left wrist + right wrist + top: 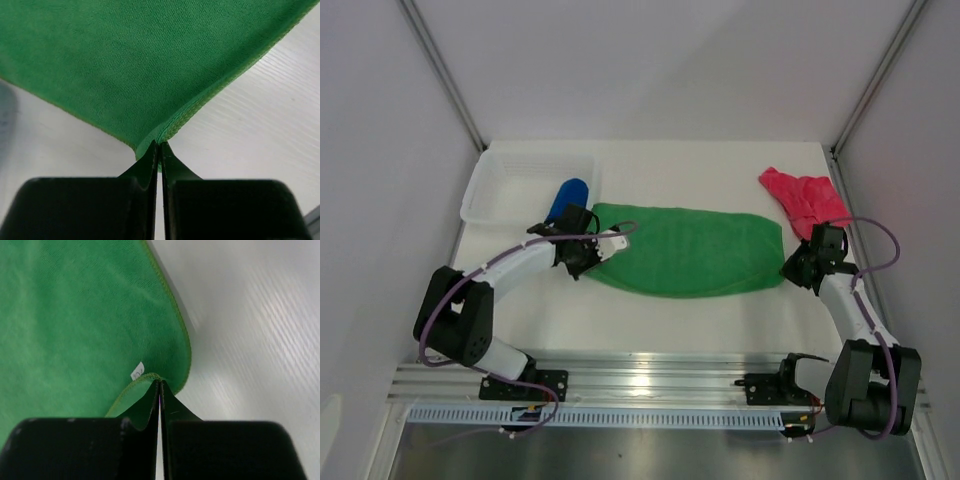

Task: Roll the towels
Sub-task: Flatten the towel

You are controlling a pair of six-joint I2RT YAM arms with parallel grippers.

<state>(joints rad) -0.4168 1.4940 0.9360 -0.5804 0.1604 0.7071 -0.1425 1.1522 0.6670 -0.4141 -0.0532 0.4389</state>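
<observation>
Both the left arm (510,265) and right arm (850,300) bent low over the desk (650,320), elbows outward. The left gripper (159,146) pinched the green towel's (690,250) left corner, and the right gripper (159,384) its right corner. It was mid-desk, its near edge held up, with bare desk toward the near edge.

No readable text for us here. Only candidate: a small white tag (137,371) on the green towel (75,315), at its folded hem, just beside the tips of the right pincer (159,382) in the right wrist view. We see dark marks on it, but they're too small and blurred to read. Top and left wrist views give us nothing legible.
</observation>
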